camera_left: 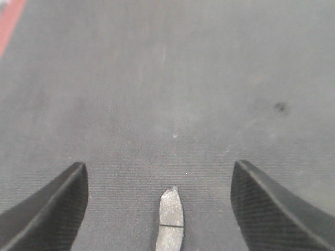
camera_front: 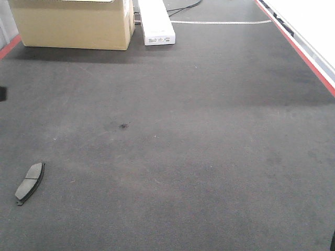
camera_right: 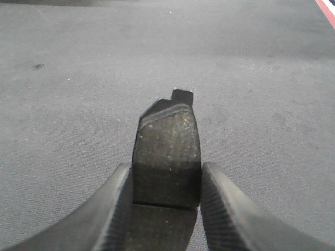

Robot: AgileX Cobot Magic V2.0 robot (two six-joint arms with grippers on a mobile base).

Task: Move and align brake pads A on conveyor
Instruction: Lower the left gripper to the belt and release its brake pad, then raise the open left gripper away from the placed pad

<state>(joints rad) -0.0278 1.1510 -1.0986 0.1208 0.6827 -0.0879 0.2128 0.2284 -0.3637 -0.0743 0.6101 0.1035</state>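
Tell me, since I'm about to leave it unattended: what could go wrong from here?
1. The right gripper holds a brake pad by its sides, with much of it jutting past the fingertips. It could pivot or slip on release.
2. The left gripper is open over a second pad lying flat on the conveyor. Closing once lowered to it could skid the thin pad or scrape the belt.

Cardboard box (camera_front: pixel 73 23) cropped at top, brake pad (camera_left: pixel 170 222) cropped at bottom

Small print on the white box (camera_front: pixel 155 22), perhaps a label, unreadable.
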